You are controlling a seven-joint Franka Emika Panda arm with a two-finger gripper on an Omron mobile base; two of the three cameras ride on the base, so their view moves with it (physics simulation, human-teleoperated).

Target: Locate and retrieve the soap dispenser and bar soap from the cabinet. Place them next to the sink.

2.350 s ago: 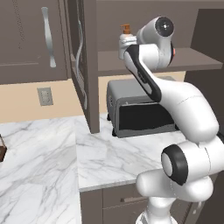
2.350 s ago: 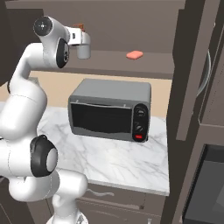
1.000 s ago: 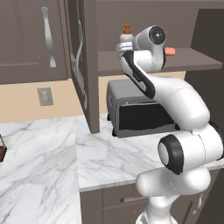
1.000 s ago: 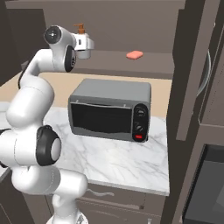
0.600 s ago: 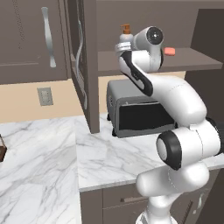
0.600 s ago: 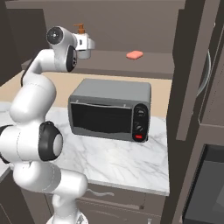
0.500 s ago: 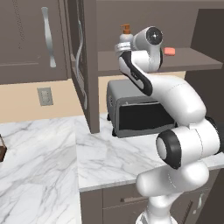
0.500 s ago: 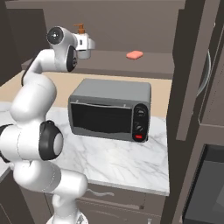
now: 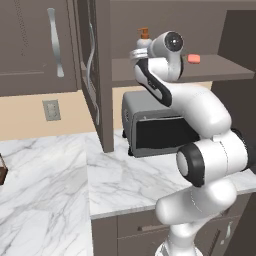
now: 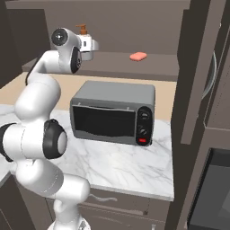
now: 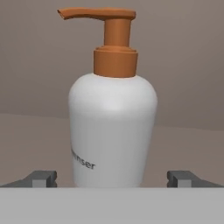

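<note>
Gripper (image 11: 112,178): spread wide, one dark tip on each side of the bottle, not touching it; it holds nothing.
Soap dispenser (image 11: 113,131): straight ahead of the gripper, centred between the tips, upright on the cabinet (image 9: 165,67) shelf; its long axis is vertical and the orange pump spout points to the left of the hand view.
Coming move: in my judgement, a short advance, then pressing the tips onto the white body.
Bar soap (image 10: 138,56): flat on the same shelf, well apart to the right of the bottle.
Toaster oven (image 10: 114,112): on the marble counter (image 10: 117,166) under the shelf, not in the way.
Obstacles: none between the tips and the bottle.
</note>
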